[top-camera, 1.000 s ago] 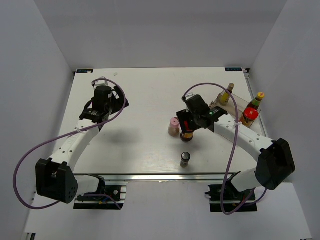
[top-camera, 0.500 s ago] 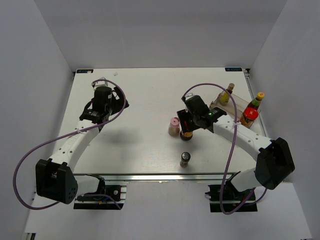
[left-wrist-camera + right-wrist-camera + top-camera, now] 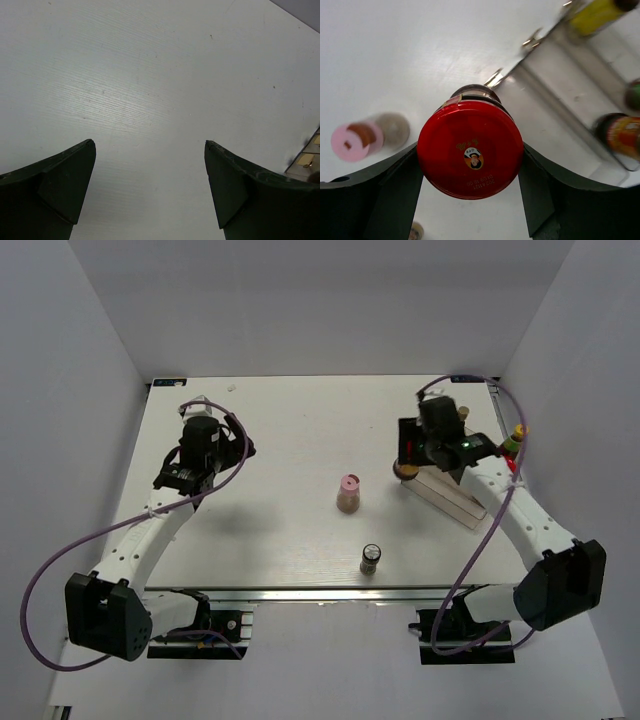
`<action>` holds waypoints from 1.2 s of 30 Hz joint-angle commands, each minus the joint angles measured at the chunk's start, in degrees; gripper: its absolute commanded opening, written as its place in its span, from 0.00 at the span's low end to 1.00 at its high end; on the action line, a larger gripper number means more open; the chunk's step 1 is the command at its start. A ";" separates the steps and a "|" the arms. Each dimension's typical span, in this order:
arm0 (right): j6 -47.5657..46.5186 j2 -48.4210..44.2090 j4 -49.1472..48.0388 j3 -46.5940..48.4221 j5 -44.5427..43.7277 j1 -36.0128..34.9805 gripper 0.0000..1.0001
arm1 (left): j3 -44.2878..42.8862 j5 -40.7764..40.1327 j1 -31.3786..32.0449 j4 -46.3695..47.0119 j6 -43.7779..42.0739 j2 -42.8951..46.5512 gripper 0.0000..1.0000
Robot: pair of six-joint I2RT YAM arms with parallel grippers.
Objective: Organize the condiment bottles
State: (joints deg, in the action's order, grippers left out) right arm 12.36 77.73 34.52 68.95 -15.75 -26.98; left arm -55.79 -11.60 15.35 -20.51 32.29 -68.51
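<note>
While the right gripper pinched the red-lidded jar aloft just beside the clear rack, the jar's base could have clipped the rack's edge and tipped (the steps read poorly). The lid hid the jar's body, and the racked bottles were blurred and cut off. The left gripper hung spread over the table.

red-lidded jar: dark, gripped between fingers of right claw | pink-capped shaker: upright, left of claw | grey-capped shaker: upright, behind-left | yellow-capped bottle: ahead-right | dark labelled jar: right of claw
</note>
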 commanded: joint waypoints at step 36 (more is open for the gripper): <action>-1.38 12.88 -15.27 8.32 0.54 21.97 0.20 | -4.24 -2.64 0.11 1.09 -1.71 -5.84 0.98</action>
State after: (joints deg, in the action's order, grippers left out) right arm 9.63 92.38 26.92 77.47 -14.61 -5.45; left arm -57.49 -13.37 15.35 -19.94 31.03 -74.35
